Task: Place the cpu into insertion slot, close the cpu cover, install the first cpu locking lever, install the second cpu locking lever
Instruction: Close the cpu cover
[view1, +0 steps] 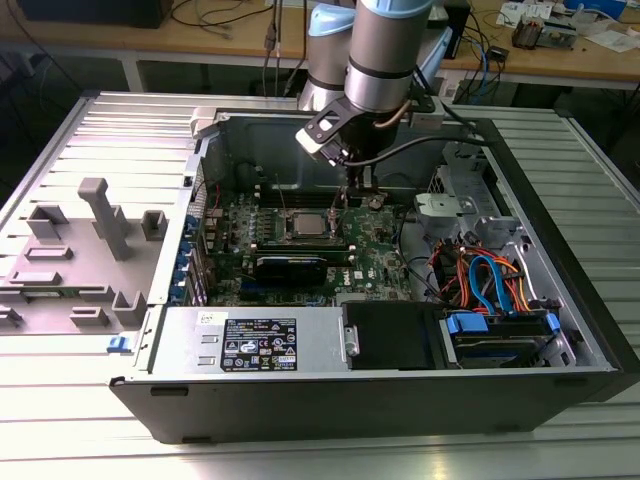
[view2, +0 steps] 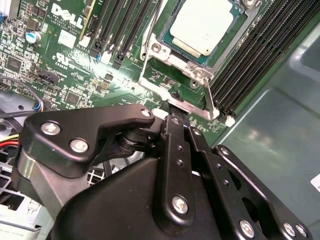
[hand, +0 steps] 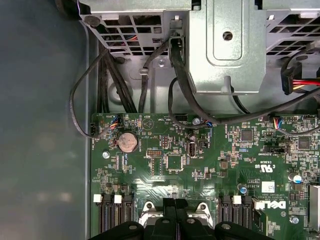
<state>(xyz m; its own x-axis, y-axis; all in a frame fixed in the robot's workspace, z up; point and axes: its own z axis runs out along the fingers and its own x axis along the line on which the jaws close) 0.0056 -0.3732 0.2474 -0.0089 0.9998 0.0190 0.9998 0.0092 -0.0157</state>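
Pressed together with no gap showing between them, the two fingers (view2: 171, 140) of the claw (view2: 174, 106) met right at the near edge of the cover (view2: 175, 61). They were touching or all but touching a small tab there; whether they pinched that tab I cannot tell. Just past the tips, the one chip (view2: 202, 25) sat flat in the one socket (view1: 285, 228). The single cover stood raised on the claw's side of it, leaving the silver top bare. In the exterior view the chip (view1: 305, 222) lay close by, at about eight o'clock from the claw (view1: 345, 200), with the arm coming down from twelve o'clock. Being square, the chip had no long axis. What mattered more, I judge, were two thin wire rods: one lever (view2: 209, 97) just beside the tips and a second lever (view2: 146, 42) on the opposite side, the second standing up from the socket. Long memory slots (view2: 260, 55) flanked the socket on two sides of the green circuit board (hand: 165, 165). Farther out stood the open computer case (view1: 560, 330), and at nine o'clock a grey moulded tray (view1: 70, 270) lay on the table (view1: 60, 400).
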